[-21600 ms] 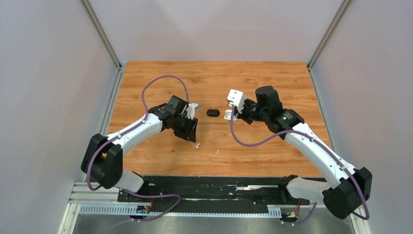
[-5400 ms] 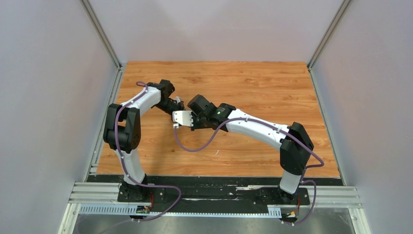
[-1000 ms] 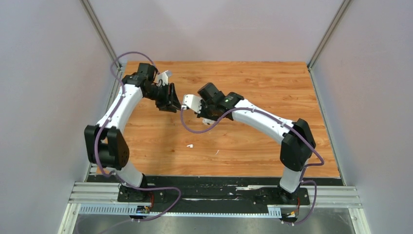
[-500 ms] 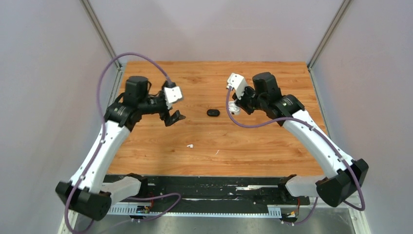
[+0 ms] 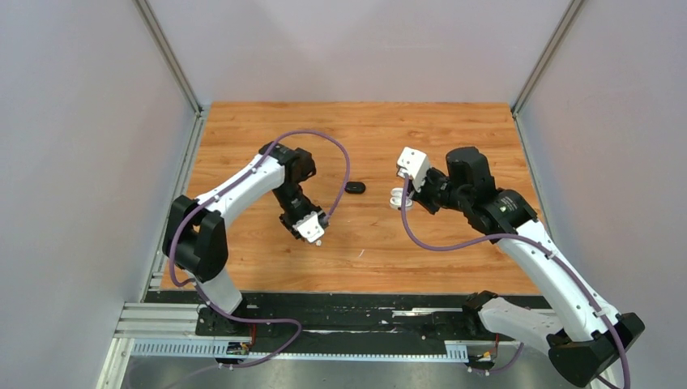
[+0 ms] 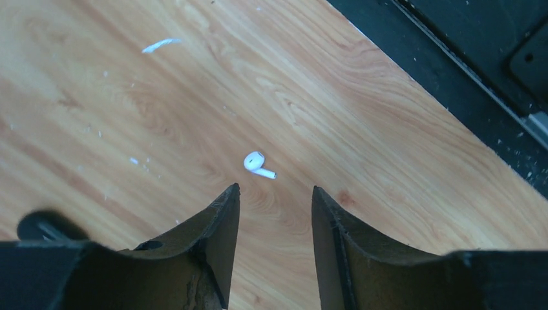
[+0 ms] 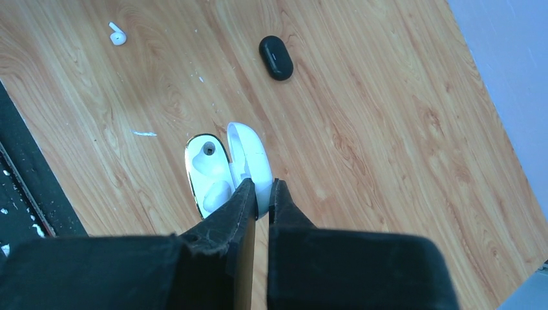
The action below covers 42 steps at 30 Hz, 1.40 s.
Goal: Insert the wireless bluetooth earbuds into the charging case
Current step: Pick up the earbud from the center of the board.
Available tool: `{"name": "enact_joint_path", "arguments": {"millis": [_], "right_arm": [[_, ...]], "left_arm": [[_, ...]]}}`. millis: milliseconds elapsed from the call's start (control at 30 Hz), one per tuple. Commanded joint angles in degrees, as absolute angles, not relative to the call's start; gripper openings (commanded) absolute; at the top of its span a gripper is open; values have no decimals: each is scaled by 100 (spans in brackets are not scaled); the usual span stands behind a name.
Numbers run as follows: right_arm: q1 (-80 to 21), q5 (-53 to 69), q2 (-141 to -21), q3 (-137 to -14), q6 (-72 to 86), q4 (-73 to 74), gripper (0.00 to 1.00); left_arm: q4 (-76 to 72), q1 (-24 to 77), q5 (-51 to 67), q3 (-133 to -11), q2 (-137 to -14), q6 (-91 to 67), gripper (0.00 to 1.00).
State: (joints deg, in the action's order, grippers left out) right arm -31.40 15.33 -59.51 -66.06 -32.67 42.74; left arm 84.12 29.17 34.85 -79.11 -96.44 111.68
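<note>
Task roughly half done, by appearance. The right claw (image 7: 262, 190) is pinched narrow on the raised lid of the open glossy white plastic charging case (image 7: 207, 169). One socket appears to hold a bud and the other shows bare. A tiny glossy white stemmed earbud (image 6: 257, 164) lies loose on the wood-grain tabletop (image 6: 388, 103), just ahead of the left claw (image 6: 274, 194), which is half-spread and empty. Remaining: grasp this bud and seat it.

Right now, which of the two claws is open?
The left gripper, jaws apart near the loose earbud; the right gripper is shut on the lid of the white charging case.
</note>
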Motion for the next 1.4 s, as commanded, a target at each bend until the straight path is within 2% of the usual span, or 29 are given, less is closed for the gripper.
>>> {"name": "enact_joint_path", "arguments": {"millis": [0, 133, 300, 633, 1367], "right_arm": [[-3120, 1584, -5708, -6518, -3317, 4210, 0], [-3120, 1550, -5671, -6457, -3463, 4219, 0], [-3111, 1569, -5662, -6399, -3488, 4226, 0], [-3109, 1731, -5847, -6475, -3570, 4134, 0], [-3017, 1679, -5925, -6302, -3612, 4054, 0]], "left_arm": [[8390, 3344, 2752, -7797, -9696, 12632, 49], [7832, 3610, 2471, -7953, -10138, 12381, 44], [7739, 3757, 2219, -8308, -10809, 12086, 44], [7406, 3904, 1646, -8377, -11311, 12128, 41], [7702, 3937, 1782, -8328, -11431, 12506, 38]]}}
